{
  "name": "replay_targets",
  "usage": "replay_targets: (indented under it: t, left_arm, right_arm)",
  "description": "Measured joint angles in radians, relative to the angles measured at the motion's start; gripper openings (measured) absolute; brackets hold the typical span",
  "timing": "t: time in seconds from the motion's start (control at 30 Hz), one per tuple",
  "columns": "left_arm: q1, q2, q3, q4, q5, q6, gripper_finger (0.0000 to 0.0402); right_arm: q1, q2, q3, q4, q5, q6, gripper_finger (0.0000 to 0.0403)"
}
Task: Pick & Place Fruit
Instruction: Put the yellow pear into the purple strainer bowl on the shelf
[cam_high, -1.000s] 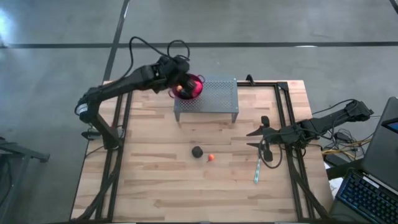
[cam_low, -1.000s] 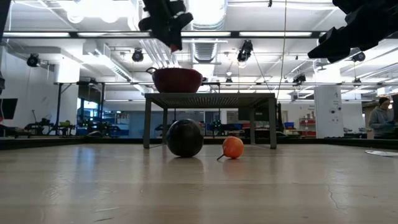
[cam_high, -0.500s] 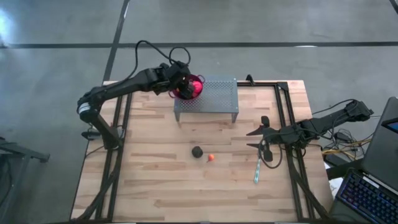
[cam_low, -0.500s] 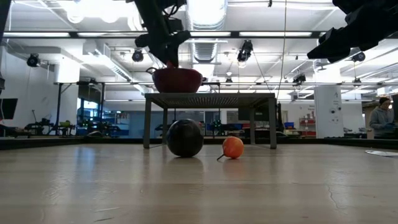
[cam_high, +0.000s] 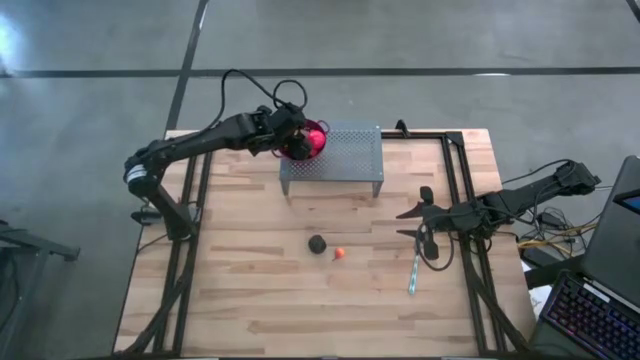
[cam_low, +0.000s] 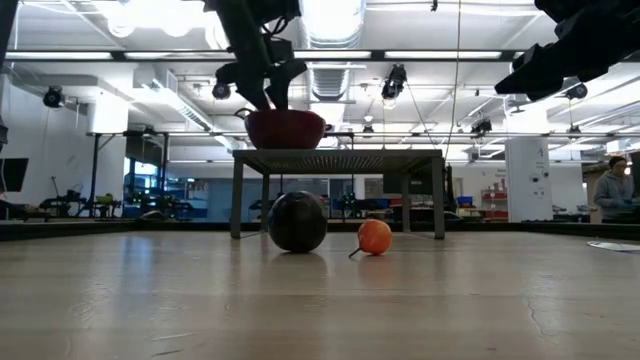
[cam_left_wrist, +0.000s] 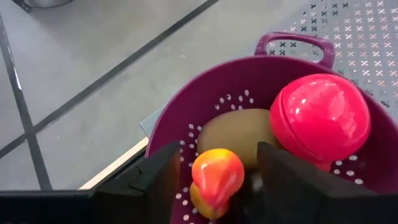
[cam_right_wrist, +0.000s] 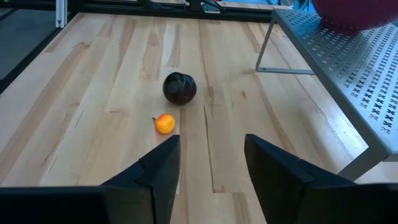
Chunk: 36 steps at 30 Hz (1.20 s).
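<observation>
A purple colander (cam_high: 314, 140) stands on a perforated metal stand (cam_high: 345, 160) at the table's far side. It holds a red ball (cam_left_wrist: 320, 118), an olive-green oval (cam_left_wrist: 239, 134) and a small orange-red fruit (cam_left_wrist: 217, 176) lying on another orange piece (cam_left_wrist: 200, 202). My left gripper (cam_left_wrist: 219, 152) hangs open just over the colander (cam_low: 285, 128), a finger on either side of the orange-red fruit with a gap to each. A dark ball (cam_high: 317, 244) and a small orange ball (cam_high: 339, 253) lie mid-table. My right gripper (cam_high: 406, 224) waits open at the right.
A slim teal stick (cam_high: 413, 274) lies on the wood near my right gripper (cam_right_wrist: 211, 149). The stand's legs (cam_right_wrist: 264, 46) rise just beyond the dark ball (cam_right_wrist: 180, 88) and the orange ball (cam_right_wrist: 165, 123). A black frame (cam_high: 455, 190) runs along the table's right side.
My left gripper has come down toward the colander and now hangs close over its bowl. The right arm and the fruit on the table have kept still.
</observation>
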Motion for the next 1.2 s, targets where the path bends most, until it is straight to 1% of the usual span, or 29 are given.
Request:
replay_targets:
  t: [0.17, 0.43, 0.8, 1.03, 1.2]
  left_arm:
    - [0.000, 0.000, 0.000, -0.002, 0.000, 0.000, 0.0235]
    - [-0.001, -0.001, 0.001, -0.005, 0.000, 0.018, 0.0234]
    - [-0.018, -0.017, 0.045, -0.014, 0.004, 0.021, 0.0234]
    - [-0.062, -0.043, 0.051, -0.033, 0.004, 0.016, 0.0233]
    - [-0.130, -0.071, 0.051, -0.042, -0.009, -0.015, 0.0233]
  right_arm:
    - [0.000, 0.000, 0.000, 0.000, 0.000, 0.000, 0.0158]
    - [0.000, 0.000, 0.000, 0.000, 0.000, 0.000, 0.0136]
    - [0.000, -0.001, 0.000, 0.000, 0.000, 0.001, 0.0107]
    - [0.000, -0.001, 0.000, 0.000, 0.000, 0.001, 0.0086]
    - [0.000, -0.001, 0.000, 0.000, 0.000, 0.001, 0.0070]
